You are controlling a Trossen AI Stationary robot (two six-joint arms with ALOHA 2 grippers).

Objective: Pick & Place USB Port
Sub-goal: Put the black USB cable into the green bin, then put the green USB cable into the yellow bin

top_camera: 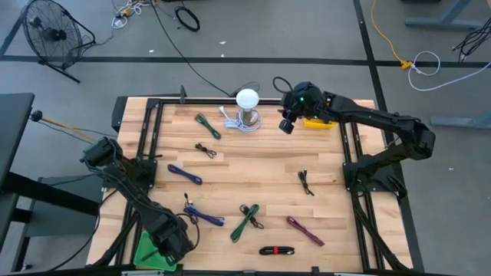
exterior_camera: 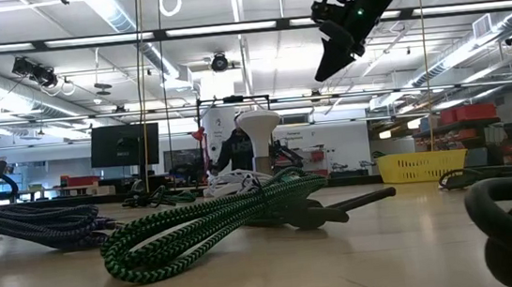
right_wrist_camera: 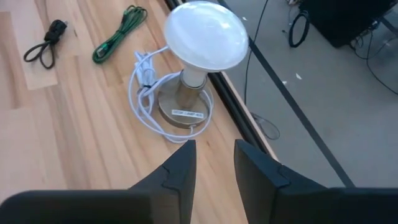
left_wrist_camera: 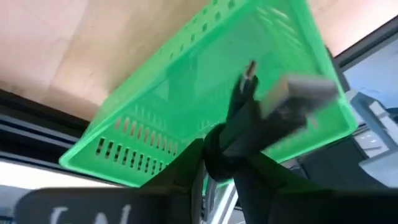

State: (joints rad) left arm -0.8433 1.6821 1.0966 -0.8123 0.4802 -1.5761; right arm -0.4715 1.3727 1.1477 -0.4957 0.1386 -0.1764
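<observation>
My left gripper (left_wrist_camera: 217,165) hangs over the green basket (left_wrist_camera: 186,106) at the table's near-left corner (top_camera: 149,251) and is shut on a coiled black USB cable (left_wrist_camera: 239,127). The cable's silver plug (left_wrist_camera: 303,92) and a smaller plug (left_wrist_camera: 249,68) stick out past the fingers. My right gripper (right_wrist_camera: 214,158) is open, raised well above the table (exterior_camera: 336,46) near the far edge. It is beside the white lamp (right_wrist_camera: 205,34) and touches nothing. My left gripper holds the coiled black cable by its bundled middle (left_wrist_camera: 227,146), pinched between the two fingers. The cable is lifted clear above the green basket, and both plug ends stick out beyond the fingertips. The fingers themselves hide the exact place of contact.
Several coiled cables lie on the wooden table: green (top_camera: 207,125), black (top_camera: 205,149), blue (top_camera: 185,174), purple-blue (top_camera: 203,216), green (top_camera: 245,221), magenta (top_camera: 304,228), black-red (top_camera: 276,250), black (top_camera: 306,182). A yellow basket (top_camera: 318,121) sits at the far right. The lamp's white cord (right_wrist_camera: 142,93) loops round its base.
</observation>
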